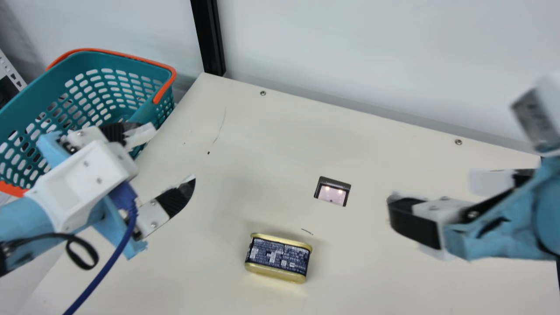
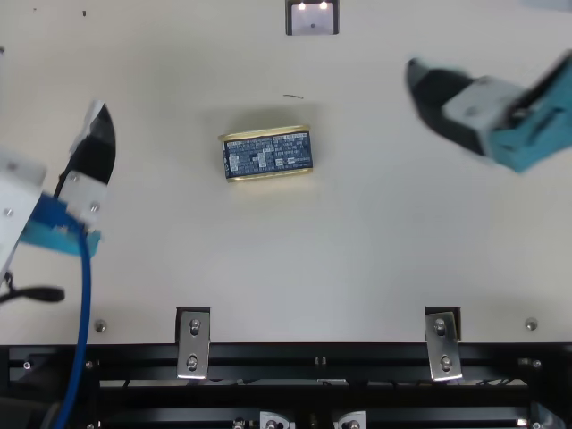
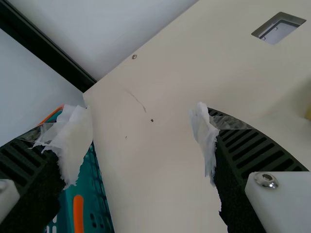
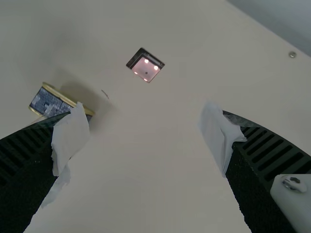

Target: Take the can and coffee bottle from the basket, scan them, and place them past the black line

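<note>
Pale walls (image 1: 372, 57) back a cream table (image 1: 372, 153), where a can (image 1: 278, 258) lies on its side between the scanner window (image 1: 331, 194) and the near edge. Both grippers hang open and empty: the left gripper (image 1: 172, 154) by the left edge and teal basket (image 1: 149, 113), the right gripper (image 1: 431, 188) toward the right edge.

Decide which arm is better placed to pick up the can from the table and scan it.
Right, I'd say: the right claw is open and nearer the scanner, and its wrist view shows both scanner and can. The left claw, also open, is over by the basket.
</note>
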`<act>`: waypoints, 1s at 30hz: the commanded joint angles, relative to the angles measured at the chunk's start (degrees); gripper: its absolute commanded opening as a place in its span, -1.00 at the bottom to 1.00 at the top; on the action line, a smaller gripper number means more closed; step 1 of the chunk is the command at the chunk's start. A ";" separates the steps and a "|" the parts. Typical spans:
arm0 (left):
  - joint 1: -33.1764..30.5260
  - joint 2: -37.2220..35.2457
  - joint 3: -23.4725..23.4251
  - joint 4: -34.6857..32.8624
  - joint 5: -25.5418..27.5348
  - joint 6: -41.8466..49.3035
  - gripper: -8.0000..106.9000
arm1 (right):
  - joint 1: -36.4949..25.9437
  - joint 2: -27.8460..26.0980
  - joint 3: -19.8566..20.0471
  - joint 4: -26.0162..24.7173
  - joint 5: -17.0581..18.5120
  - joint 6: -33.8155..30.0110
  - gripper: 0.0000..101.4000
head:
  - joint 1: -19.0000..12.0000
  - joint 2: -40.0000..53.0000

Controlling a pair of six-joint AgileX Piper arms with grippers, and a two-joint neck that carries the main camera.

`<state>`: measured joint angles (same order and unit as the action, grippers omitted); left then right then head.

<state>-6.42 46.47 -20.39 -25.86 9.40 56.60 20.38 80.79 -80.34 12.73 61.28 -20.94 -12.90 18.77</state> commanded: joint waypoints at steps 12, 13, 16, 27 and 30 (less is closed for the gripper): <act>1.09 -9.61 0.25 3.10 8.85 -7.85 0.71 | 10.13 16.82 -8.13 -3.48 8.62 -16.51 1.00 | -0.32 -0.38; 1.09 -9.61 0.25 3.10 8.85 -7.85 0.71 | 10.81 17.53 -8.33 -3.89 8.62 -17.55 1.00 | -0.32 -0.38; 1.09 -9.61 0.25 3.10 8.85 -7.85 0.71 | 12.95 19.53 -9.06 -5.76 8.60 -20.23 1.00 | -0.32 -0.38; 1.09 -9.61 0.25 3.10 8.85 -7.85 0.71 | 20.52 23.78 -7.78 -9.25 6.57 -29.11 1.00 | -0.32 -0.38; 1.09 -9.61 0.25 3.10 8.85 -7.85 0.71 | 22.18 24.36 -7.28 -8.78 5.86 -31.16 1.00 | -0.32 -0.38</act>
<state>-5.33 36.85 -20.14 -22.76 18.26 48.75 41.87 105.03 -87.71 3.61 67.29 -51.03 -12.90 18.77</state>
